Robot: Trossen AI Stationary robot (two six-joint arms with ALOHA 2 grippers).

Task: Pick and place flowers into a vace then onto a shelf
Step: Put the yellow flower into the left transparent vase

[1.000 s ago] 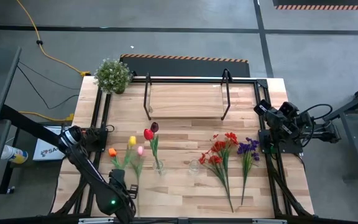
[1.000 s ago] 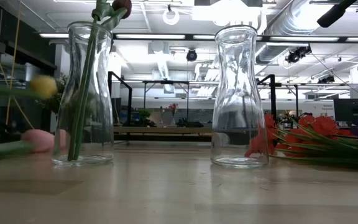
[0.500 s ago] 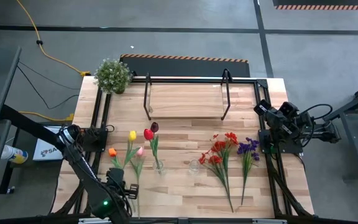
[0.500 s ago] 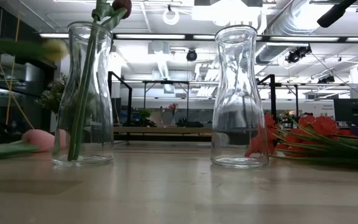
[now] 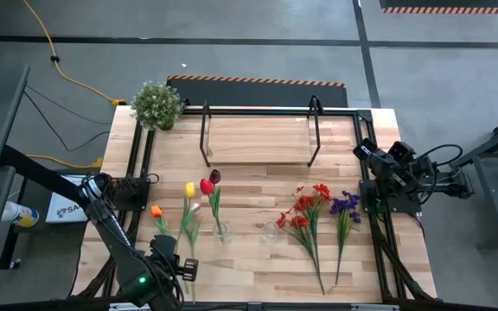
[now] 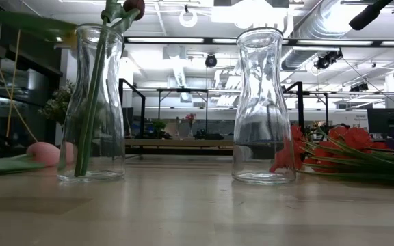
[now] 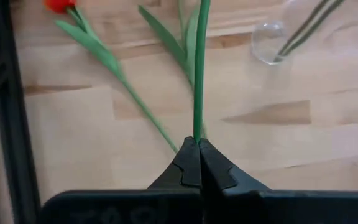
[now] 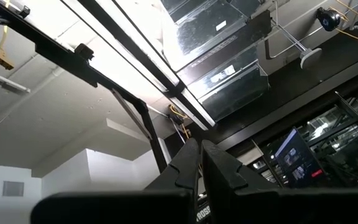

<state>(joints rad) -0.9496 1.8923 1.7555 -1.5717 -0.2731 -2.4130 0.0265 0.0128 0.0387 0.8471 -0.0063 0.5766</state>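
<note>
**Left gripper grips the yellow tulip by its stem near the front-left corner of the table**

The left gripper (image 7: pixel 198 144) is clamped tight on the stem of the yellow tulip (image 5: pixel 189 189), holding it above the plank table (image 5: pixel 249 268) close to the front edge. The bloom points toward the back edge. Just beside it the orange tulip (image 5: pixel 156 211) and the pink tulip (image 6: pixel 45 153) lie flat on the wood. A glass vase (image 6: pixel 92 102) with two red tulips (image 5: pixel 207 185) stands near the middle of the table, and an empty vase (image 6: pixel 264 106) stands just right of it. The red sprays (image 5: pixel 305 212) and purple sprays (image 5: pixel 345 207) lie toward the right edge. The shelf (image 5: pixel 258 138) sits along the back edge, a potted plant (image 5: pixel 156 104) at the back-left corner. The right gripper (image 8: pixel 201 152) is pressed closed on nothing, parked off the right edge and aimed at the ceiling.
</note>
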